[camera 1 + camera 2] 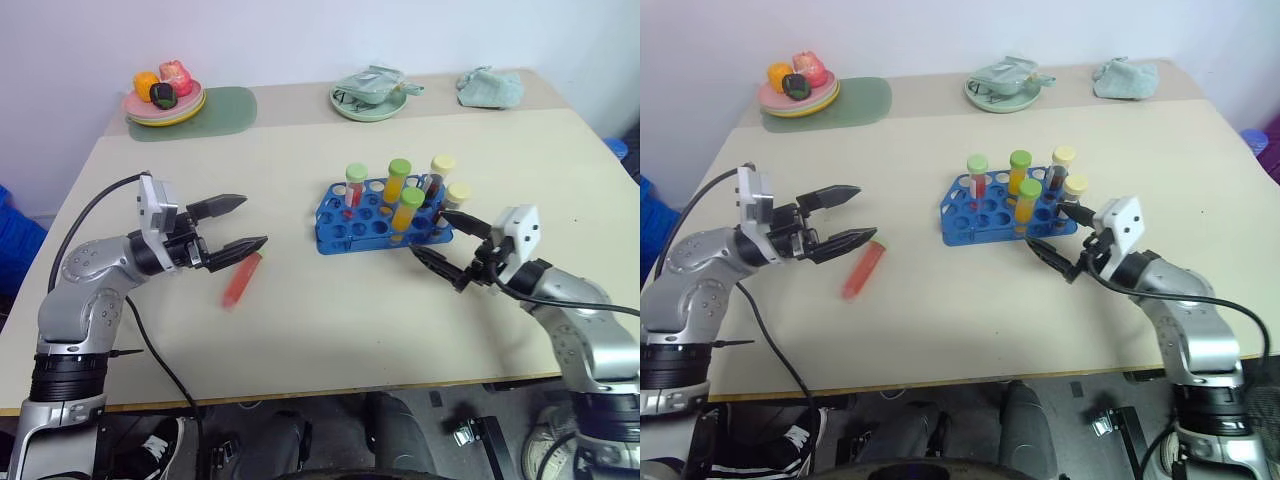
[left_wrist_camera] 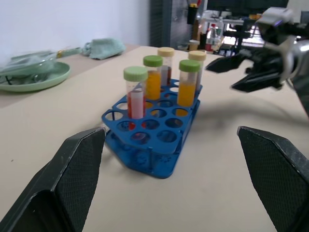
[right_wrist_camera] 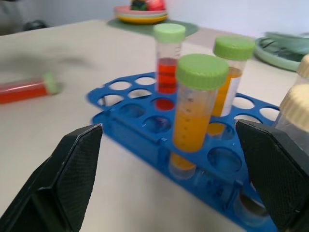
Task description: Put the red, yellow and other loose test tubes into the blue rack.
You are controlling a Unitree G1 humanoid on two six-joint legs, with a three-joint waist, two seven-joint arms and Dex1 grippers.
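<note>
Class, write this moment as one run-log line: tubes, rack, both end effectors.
rack: five tubes upright | loose red tube: lying on table | left end effector: open above it | right end effector: open beside rack

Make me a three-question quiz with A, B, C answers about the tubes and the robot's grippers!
1. Where is the loose red tube?
A. on the table by the left gripper
B. in the rack
C. on a plate

2. How many tubes stand in the rack?
A. two
B. five
C. eight

3. How is the right gripper?
A. shut on a tube
B. open, holding nothing
C. shut, empty

Answers:
1 A: it lies flat under the left gripper.
2 B: five caps rise above the holes.
3 B: its fingers are spread beside the rack.
</note>
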